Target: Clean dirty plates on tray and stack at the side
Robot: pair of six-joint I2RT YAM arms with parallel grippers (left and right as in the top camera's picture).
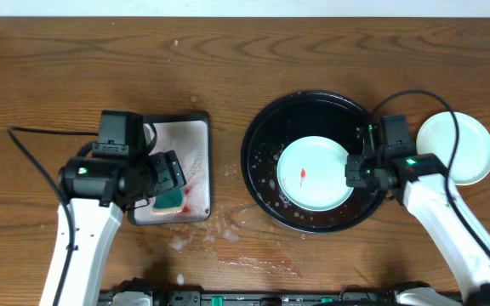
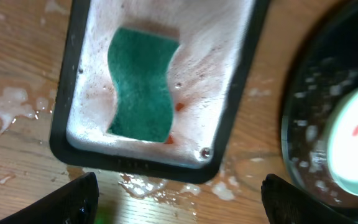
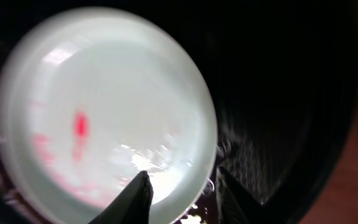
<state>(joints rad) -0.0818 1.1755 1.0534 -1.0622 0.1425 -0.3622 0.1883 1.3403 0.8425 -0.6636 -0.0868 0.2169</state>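
A pale mint-blue plate [image 1: 313, 174] with a red sauce smear lies in the large round black tray [image 1: 258, 136]. My right gripper [image 1: 353, 170] is at the plate's right edge. In the right wrist view its fingers [image 3: 180, 180] are partly open over the plate [image 3: 104, 99] rim, one finger inside and one outside, above the black tray [image 3: 278, 93]. A pale plate [image 1: 466, 144] lies on the table right of the tray; I cannot tell whether others are under it. My left gripper [image 1: 167, 174] hangs open and empty over the silver tray; its fingers [image 2: 179, 186] are wide apart.
A small rectangular silver tray [image 1: 190, 136] with foam and red stains holds a green sponge [image 1: 170, 199], seen close in the left wrist view [image 2: 142, 84]. Soapy puddles [image 1: 181, 242] lie on the wood in front of it. Cables run beside both arms.
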